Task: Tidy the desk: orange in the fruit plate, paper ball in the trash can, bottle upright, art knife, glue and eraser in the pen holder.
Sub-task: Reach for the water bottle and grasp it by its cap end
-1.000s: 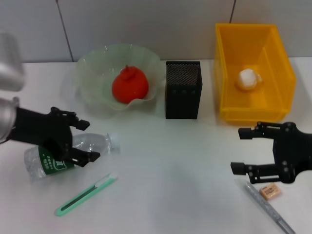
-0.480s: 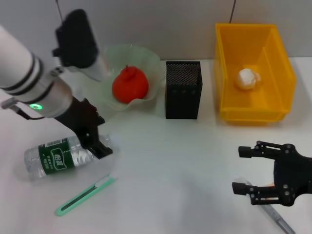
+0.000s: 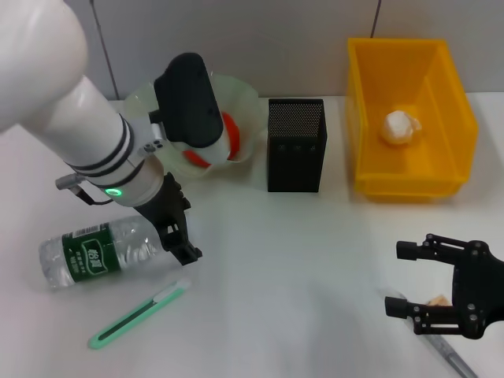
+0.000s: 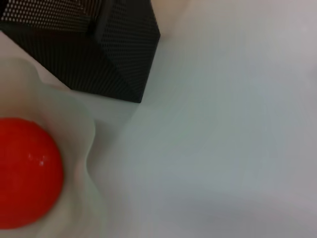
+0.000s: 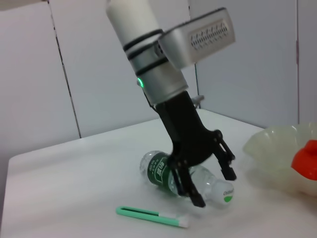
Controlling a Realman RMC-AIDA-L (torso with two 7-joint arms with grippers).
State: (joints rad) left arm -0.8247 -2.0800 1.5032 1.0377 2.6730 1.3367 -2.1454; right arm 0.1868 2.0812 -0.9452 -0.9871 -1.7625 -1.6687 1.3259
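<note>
The left hand (image 5: 210, 181), fingers apart, straddles the lying bottle (image 3: 98, 252) near its cap, to raise it; the right hand (image 3: 415, 279), also apart, hovers over the eraser (image 3: 438, 300).

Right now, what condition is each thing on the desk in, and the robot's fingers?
bottle: lying on its side
orange: in the fruit plate
paper ball: in the trash can
art knife: lying flat
left gripper: fingers open, straddling the bottle
right gripper: fingers open
</note>
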